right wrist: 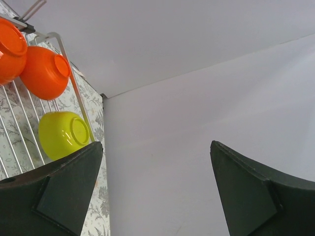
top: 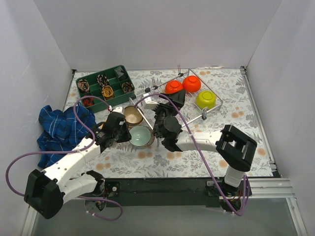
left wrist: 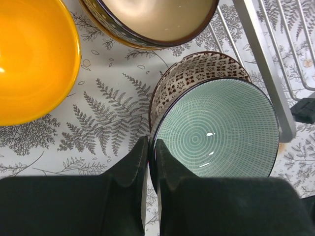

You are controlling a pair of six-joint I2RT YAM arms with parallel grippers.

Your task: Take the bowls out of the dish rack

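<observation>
Grey-green bowl [left wrist: 216,132], centre of the overhead frame, is held tilted in a patterned bowl beside the dish rack [top: 197,114]; left fingers [left wrist: 133,167] pinch its rim. Level it, release, withdraw straight upward. Right fingers [right wrist: 59,191] stand spread, empty.

No word, label, brand mark or number can be read in any of the views. The only markings are ornament, such as a grey fern print on the tabletop [left wrist: 108,113] and a brown-and-white lattice on the wall of one bowl [left wrist: 197,73].
</observation>
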